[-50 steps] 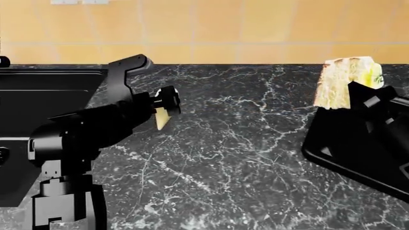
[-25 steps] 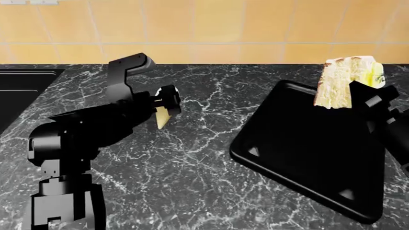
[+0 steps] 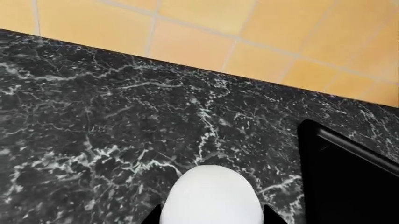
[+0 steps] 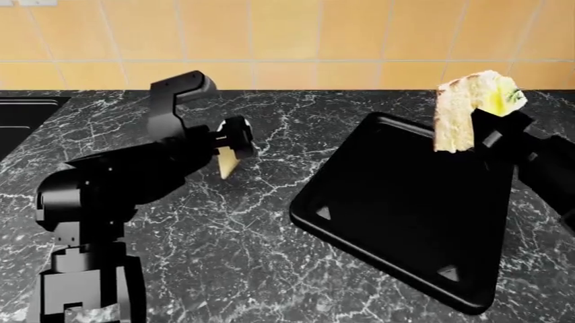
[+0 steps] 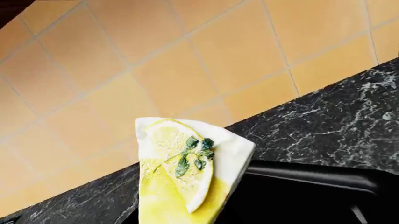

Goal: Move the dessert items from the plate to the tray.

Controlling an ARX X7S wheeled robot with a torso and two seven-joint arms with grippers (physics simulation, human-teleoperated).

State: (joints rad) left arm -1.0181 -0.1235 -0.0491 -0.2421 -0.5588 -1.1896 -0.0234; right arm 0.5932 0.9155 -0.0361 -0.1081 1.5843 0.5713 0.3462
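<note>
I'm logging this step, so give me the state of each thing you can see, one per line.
Cake wedge: held in the air by the right gripper, above the tray's far edge.
Cone pastry: held by the left gripper, over the counter, not over the tray.
Tray: flat on the counter, nothing on it.
Sink: only a corner shows.
</note>
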